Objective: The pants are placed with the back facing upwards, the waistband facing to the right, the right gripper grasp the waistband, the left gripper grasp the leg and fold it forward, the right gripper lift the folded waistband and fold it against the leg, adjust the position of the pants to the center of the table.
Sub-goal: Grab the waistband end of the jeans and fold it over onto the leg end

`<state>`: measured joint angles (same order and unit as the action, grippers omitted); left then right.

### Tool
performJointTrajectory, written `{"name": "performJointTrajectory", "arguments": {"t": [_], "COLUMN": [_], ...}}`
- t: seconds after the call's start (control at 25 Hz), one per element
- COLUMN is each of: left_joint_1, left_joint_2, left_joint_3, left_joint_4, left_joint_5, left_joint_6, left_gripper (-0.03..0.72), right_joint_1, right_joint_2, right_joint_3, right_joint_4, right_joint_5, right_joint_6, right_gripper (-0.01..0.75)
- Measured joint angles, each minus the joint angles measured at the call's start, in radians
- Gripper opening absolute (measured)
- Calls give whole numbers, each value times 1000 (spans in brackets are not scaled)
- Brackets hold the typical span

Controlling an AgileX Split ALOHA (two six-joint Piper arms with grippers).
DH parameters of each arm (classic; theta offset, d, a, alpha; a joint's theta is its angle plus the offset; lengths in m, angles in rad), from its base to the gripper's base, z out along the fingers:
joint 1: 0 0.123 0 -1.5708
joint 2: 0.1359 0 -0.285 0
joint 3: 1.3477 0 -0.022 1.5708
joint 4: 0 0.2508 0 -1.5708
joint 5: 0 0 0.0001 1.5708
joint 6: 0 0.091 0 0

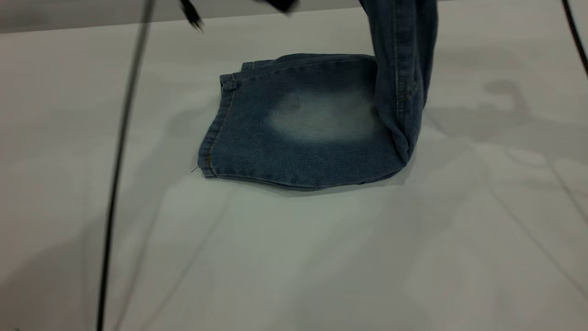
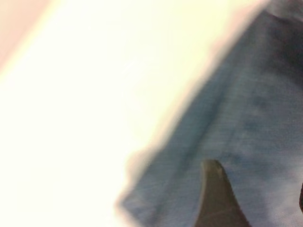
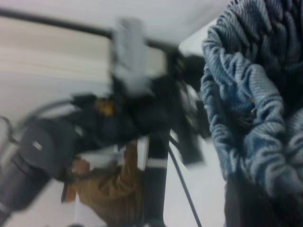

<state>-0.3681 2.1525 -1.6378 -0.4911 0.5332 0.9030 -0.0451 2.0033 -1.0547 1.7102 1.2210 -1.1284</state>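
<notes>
The pants (image 1: 303,124) lie folded lengthwise on the table (image 1: 294,257), and the top layer shows a pale faded patch. The leg is hidden under that layer. The right end of the pants rises steeply as a denim column (image 1: 404,55) and leaves the exterior view at the top. In the right wrist view the ruched waistband (image 3: 255,94) is bunched in my right gripper (image 3: 255,198), which is shut on it. My left gripper (image 2: 258,198) hovers open over the denim (image 2: 255,118), with one dark finger (image 2: 215,198) showing. A black part of the left gripper (image 1: 282,3) shows at the top edge.
A black cable (image 1: 119,161) hangs down the left of the exterior view and another cable (image 1: 576,32) crosses the top right corner. In the right wrist view the other arm (image 3: 118,123) stands across the table, with a person in an ochre top (image 3: 109,189) behind it.
</notes>
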Motion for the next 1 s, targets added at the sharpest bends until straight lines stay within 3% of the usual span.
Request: {"name": "performJointTrajectory", "arguments": {"t": [0.36, 0.68, 1.0], "left_joint_1": [121, 137, 137], "left_joint_2": [-273, -474, -513], "left_joint_3": [0, -1, -1], "left_joint_4": [-2, -8, -6], "left_joint_5": [-19, 5, 56], "left_joint_6": [-22, -22, -22], "left_gripper": [383, 383, 383], "right_joint_1": [163, 331, 433], "right_joint_2": [1, 2, 3], "right_joint_3": [0, 0, 0], "right_joint_4": [-15, 35, 39], "right_joint_5": [-23, -290, -538], "right_joint_6": [-31, -82, -206], "right_gripper": [72, 72, 72]}}
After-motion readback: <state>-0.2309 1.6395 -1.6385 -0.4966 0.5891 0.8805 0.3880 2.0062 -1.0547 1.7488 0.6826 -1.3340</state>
